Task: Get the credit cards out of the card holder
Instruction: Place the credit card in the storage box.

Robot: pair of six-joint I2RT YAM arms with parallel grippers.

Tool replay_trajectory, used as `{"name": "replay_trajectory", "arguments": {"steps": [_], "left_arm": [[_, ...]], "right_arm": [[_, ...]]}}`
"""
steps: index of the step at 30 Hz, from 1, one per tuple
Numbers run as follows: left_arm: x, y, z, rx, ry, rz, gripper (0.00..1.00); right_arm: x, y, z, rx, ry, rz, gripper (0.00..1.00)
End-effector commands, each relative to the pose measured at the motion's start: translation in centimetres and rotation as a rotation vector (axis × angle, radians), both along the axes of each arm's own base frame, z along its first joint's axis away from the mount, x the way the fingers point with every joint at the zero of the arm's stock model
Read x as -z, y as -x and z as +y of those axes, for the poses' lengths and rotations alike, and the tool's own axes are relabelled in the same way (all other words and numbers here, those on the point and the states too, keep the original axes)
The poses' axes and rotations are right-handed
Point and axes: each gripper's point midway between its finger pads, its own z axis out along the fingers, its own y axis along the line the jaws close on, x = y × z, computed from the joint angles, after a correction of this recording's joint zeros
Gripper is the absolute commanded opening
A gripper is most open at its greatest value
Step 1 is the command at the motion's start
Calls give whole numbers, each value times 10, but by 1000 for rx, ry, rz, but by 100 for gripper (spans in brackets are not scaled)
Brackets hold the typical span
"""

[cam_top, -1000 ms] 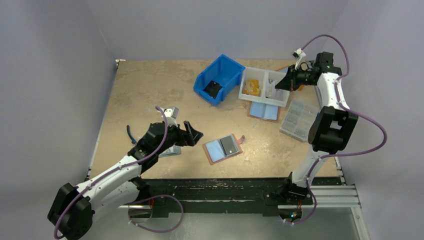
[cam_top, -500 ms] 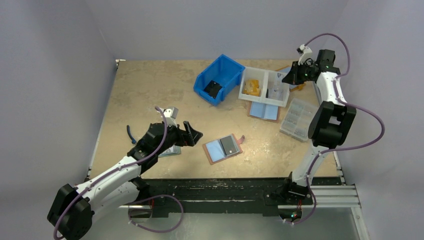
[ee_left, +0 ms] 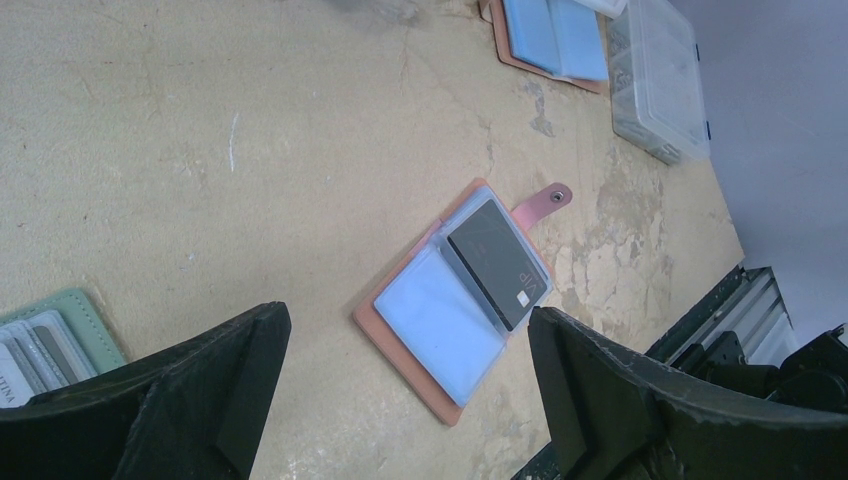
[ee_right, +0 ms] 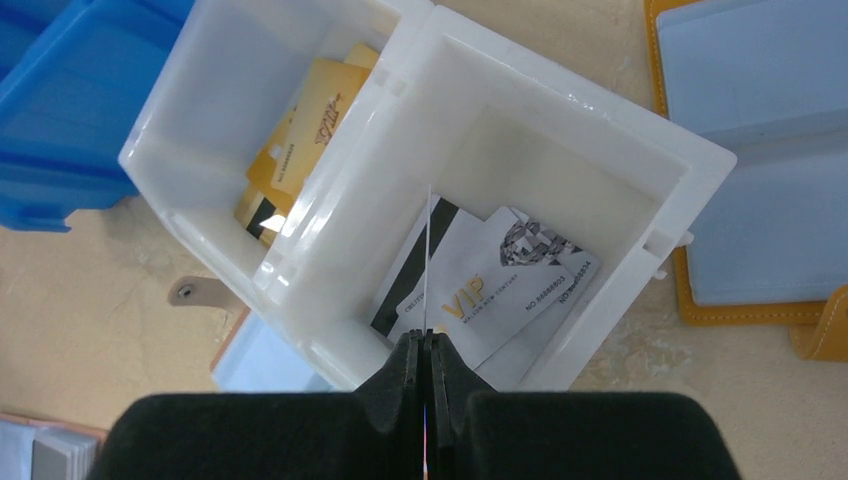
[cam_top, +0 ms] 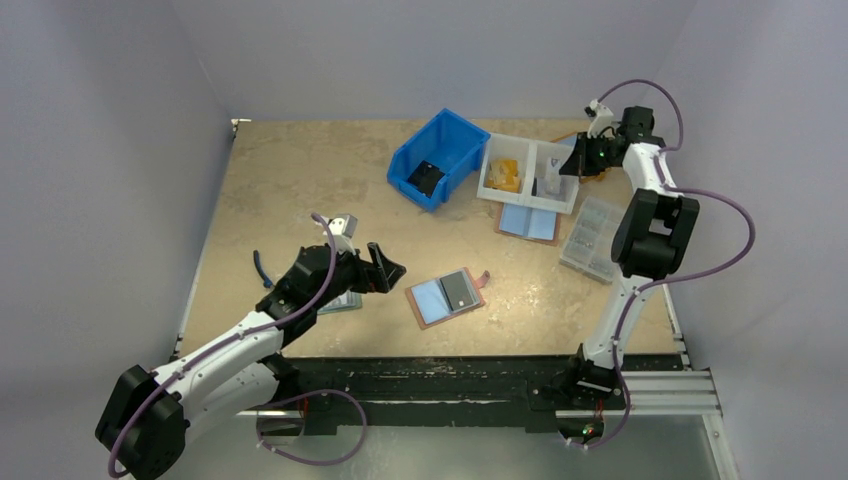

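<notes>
Hovering left gripper (cam_top: 386, 263), fingers wide apart, sits just beside the open card holder (ee_left: 450, 318) lying flat between the arms, dark card (ee_left: 497, 262) inside. Right gripper (ee_right: 424, 345) pinches thin card (ee_right: 428, 262) edge-on over white bin (ee_right: 600, 112); should release low and retract straight up.

Plain lavender-grey walls (cam_top: 120, 100), mottled tan tabletop (cam_top: 300, 180), black front rail (cam_top: 450, 372)

card holder (cam_top: 446, 296): salmon-brown, light-blue lining, dark-grey panel | bin (cam_top: 462, 150), 12 o'clock: blue | tray (cam_top: 527, 203), 1 o'clock: white | wallet (ee_left: 88, 322), 9 o'clock: mint-green
</notes>
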Motion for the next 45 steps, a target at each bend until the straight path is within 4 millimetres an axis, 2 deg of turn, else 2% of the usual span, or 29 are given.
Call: {"name": "replay_trajectory", "arguments": {"steps": [1,4,6,10,15,18,22,26,28,29,32,35,38,43,45], "left_arm": [[-6,-3,0,-1,7,-22,98],[-9,-2,1,-3,6,-30,98],[-9,-2,3,-6,-2,-30,97],[-11,-2,3,-4,-8,-30,98],[-12,-1,-2,6,18,-11,99],[-8,0,-6,10,42,24,99],[-10,5,-20,56,115,62,99],[-18,10,-36,110,231,83,94],[-20,13,-44,140,270,104,92],[-21,14,-48,156,286,116,91],[-18,15,-57,185,328,162,87],[-19,18,-66,209,400,203,85],[-21,24,-77,241,455,223,84],[-14,29,-94,262,454,239,82],[-12,31,-97,259,454,241,82]], "right_arm": [[-14,-17,-10,58,64,-27,12],[-17,-23,-26,118,144,-35,31],[-23,-27,-31,137,167,-52,35],[-37,-29,-41,166,224,-91,37],[-66,-18,-38,132,251,-159,45],[-83,-1,-19,43,209,-202,51],[-106,35,12,-86,135,-273,55],[-124,80,43,-210,61,-345,56],[-125,106,60,-286,16,-362,56],[-133,118,68,-329,-8,-384,56],[-137,165,98,-494,-91,-417,55],[-126,208,126,-664,-127,-416,54],[-104,242,153,-797,-159,-360,50],[-67,275,196,-938,-235,-304,39],[-58,279,205,-956,-226,-293,38]]}}
